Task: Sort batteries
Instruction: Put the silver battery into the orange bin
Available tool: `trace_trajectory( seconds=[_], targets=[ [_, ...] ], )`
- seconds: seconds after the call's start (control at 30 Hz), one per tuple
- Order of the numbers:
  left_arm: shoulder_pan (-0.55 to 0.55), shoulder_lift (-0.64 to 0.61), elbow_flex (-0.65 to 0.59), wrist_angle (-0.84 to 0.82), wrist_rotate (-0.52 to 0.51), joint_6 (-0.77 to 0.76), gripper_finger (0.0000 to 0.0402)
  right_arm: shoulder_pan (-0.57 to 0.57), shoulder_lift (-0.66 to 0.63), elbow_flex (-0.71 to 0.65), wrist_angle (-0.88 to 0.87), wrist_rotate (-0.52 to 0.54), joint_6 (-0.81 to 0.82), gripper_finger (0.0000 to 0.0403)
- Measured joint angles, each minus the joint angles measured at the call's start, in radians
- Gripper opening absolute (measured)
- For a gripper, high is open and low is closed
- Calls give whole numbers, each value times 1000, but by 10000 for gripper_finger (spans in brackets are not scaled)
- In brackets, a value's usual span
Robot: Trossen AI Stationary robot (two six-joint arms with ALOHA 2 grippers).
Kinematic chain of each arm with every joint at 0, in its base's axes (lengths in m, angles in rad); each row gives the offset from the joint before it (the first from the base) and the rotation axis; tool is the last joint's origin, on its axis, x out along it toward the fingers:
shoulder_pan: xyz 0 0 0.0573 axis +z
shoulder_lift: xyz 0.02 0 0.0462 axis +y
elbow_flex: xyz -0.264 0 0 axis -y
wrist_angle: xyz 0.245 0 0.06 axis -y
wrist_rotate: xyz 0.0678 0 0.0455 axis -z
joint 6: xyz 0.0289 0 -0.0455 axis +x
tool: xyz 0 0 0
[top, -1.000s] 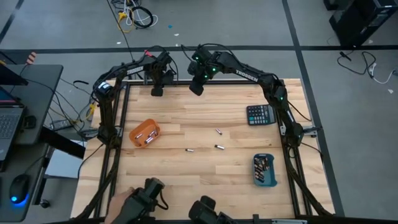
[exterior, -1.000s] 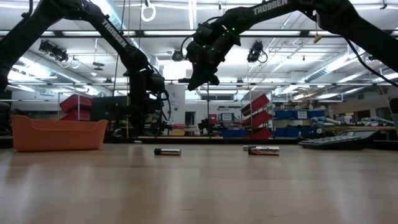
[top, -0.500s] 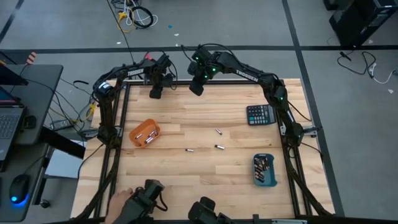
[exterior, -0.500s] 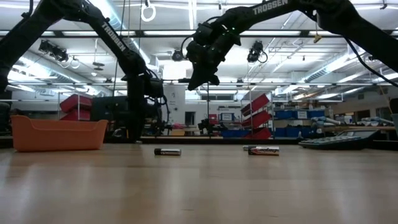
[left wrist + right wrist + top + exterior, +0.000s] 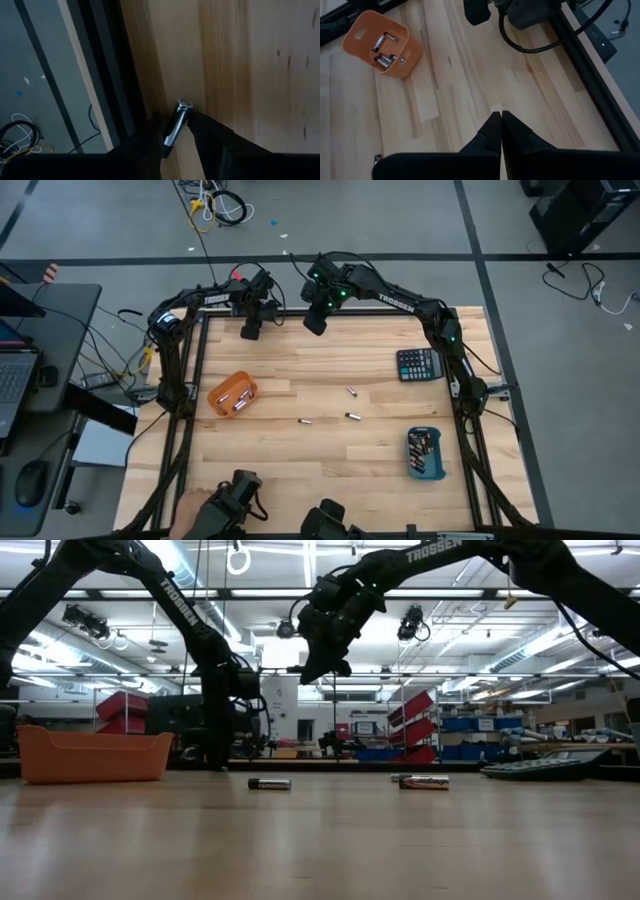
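A silvery battery lies on the wood right beside the dark rail at the table's far-left edge. My left gripper points down over it, open, one finger on either side of the battery. My right gripper hangs shut and empty above the far middle of the table. Three loose batteries lie mid-table. The orange tray and the blue tray each hold batteries.
A black calculator lies at the right edge. The dark frame rail runs along the far edge next to my left gripper. A person's hand shows at the near-left edge, by two dark control arms.
My left gripper has sunk toward the table at the far-left edge and tipped a little. My right arm has kept still, and the batteries and trays have not moved.
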Motion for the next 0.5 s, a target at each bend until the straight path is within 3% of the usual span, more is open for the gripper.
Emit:
trace_trajectory(
  seconds=[0.5],
  targets=[
    [-6,1,0,-27,78,-52,18,8,0,0,-37,0,4,1]
  ],
)
